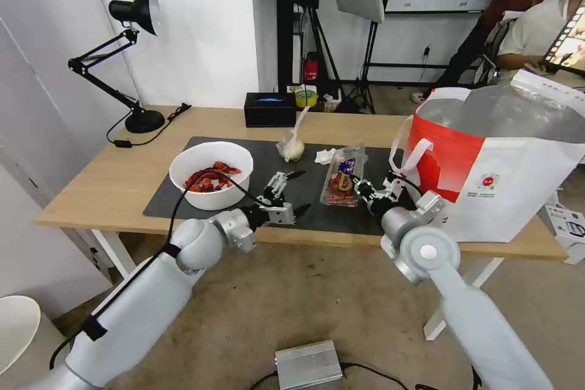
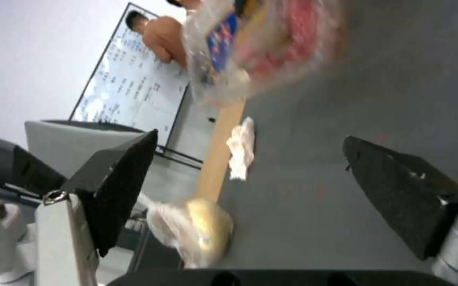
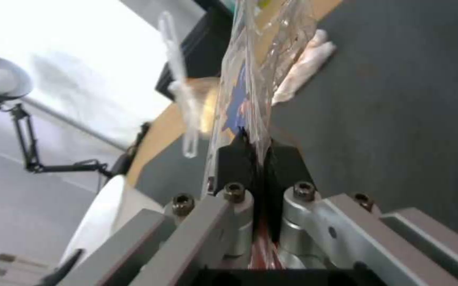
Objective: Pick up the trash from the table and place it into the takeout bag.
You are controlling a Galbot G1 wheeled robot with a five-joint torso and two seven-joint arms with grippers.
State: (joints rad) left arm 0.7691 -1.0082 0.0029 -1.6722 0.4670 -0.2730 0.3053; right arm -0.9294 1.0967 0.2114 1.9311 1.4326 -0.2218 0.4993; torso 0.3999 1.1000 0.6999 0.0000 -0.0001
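A clear clamshell tray (image 1: pixel 343 177) with red scraps lies on the dark mat, and my right gripper (image 1: pixel 359 185) is shut on its right edge; the right wrist view shows the black fingers (image 3: pixel 239 157) pinching the clear plastic (image 3: pixel 255 59). My left gripper (image 1: pixel 298 192) hovers open over the mat between the white bowl (image 1: pixel 211 173) of red shells and the tray. A knotted clear bag (image 1: pixel 292 145) and a crumpled tissue (image 1: pixel 325 155) lie farther back; in the left wrist view the bag (image 2: pixel 195 230) and tissue (image 2: pixel 241 147) lie beyond the spread fingers (image 2: pixel 117 178). The takeout bag (image 1: pixel 499 158) stands open at the table's right end.
A black box (image 1: pixel 270 109) and a black desk lamp (image 1: pixel 131 55) stand along the table's (image 1: pixel 103 183) far side. A white stool (image 1: pixel 15 329) is at the lower left, and a silver box (image 1: pixel 308 364) lies on the floor.
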